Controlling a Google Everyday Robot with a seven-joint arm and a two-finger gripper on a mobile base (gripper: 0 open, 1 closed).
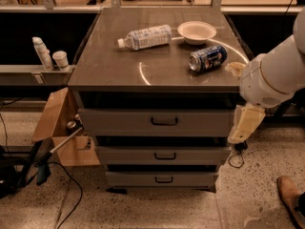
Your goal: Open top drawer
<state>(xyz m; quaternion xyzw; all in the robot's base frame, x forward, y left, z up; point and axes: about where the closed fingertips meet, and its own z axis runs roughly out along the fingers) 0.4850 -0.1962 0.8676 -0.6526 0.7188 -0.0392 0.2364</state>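
Observation:
The top drawer [124, 123] is the wide grey front just under the cabinet top, with a small black loop handle [164, 121] at its centre. It looks pushed in. My gripper [245, 124] is the cream-coloured part hanging down from the white arm joint [271, 78] at the cabinet's right front corner. It is level with the right end of the top drawer and well to the right of the handle, touching nothing that I can see.
Two shorter drawer fronts [164, 155] [163, 179] lie below. On the cabinet top [109, 66] are a water bottle [145, 36], a bowl [197, 31] and a can [208, 58]. An open cardboard box [59, 128] stands at the left. A shoe [290, 197] is at the lower right.

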